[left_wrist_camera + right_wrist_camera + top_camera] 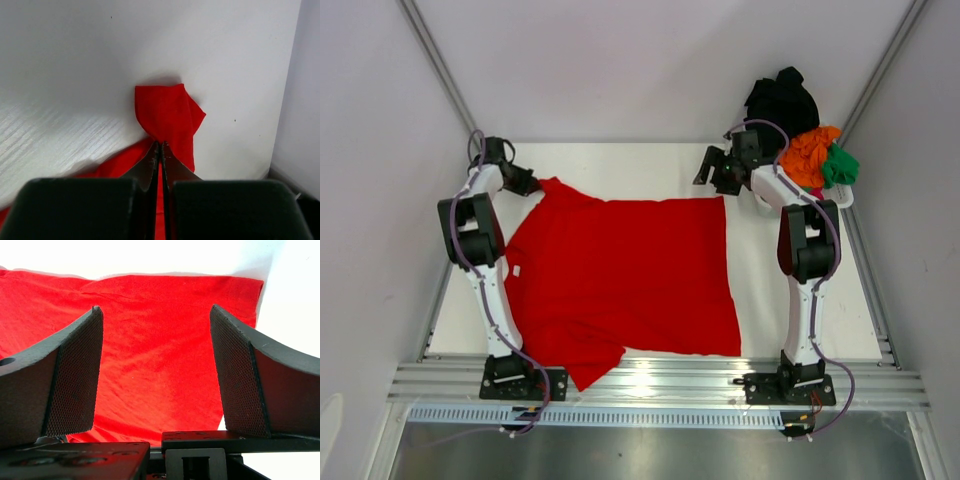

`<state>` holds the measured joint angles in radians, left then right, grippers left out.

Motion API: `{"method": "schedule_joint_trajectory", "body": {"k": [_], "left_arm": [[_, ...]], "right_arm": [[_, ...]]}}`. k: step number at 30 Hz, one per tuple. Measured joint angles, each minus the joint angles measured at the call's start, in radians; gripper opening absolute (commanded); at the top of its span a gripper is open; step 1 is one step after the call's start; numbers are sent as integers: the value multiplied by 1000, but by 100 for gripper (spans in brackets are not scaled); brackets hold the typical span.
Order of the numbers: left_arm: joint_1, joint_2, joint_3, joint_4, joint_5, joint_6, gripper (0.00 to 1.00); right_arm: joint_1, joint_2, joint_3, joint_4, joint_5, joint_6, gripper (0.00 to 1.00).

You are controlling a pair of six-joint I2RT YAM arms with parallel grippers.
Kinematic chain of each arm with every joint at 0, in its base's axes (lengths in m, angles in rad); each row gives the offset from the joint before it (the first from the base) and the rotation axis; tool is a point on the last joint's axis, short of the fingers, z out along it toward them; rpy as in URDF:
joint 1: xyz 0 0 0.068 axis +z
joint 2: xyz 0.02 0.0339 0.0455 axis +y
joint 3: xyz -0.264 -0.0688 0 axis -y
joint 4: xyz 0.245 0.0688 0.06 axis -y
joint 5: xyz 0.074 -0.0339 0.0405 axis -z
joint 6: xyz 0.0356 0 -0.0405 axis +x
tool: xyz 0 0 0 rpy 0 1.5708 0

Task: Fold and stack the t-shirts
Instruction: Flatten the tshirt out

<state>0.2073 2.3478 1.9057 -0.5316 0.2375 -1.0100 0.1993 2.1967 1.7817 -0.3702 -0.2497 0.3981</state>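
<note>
Left pincer [160,146] clamps a sleeve of the red t-shirt [620,270] so I can fold it in, right pincer [156,315] wide, empty, by the hem corner.

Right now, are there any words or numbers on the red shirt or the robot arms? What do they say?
No text can be read.
The red t-shirt is plain; a tiny white patch near its left edge is too small to read.
The left arm and right arm show no labels.
</note>
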Motion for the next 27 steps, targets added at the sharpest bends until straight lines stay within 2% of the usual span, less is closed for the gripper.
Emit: {"method": "schedule_joint_trajectory", "body": {"k": [17, 27], "left_arm": [[11, -169, -59, 169, 85, 5, 0], [-6, -177, -61, 183, 90, -2, 1]], "right_arm": [[-7, -15, -1, -39, 45, -7, 81], [-20, -5, 31, -135, 111, -8, 77]]}}
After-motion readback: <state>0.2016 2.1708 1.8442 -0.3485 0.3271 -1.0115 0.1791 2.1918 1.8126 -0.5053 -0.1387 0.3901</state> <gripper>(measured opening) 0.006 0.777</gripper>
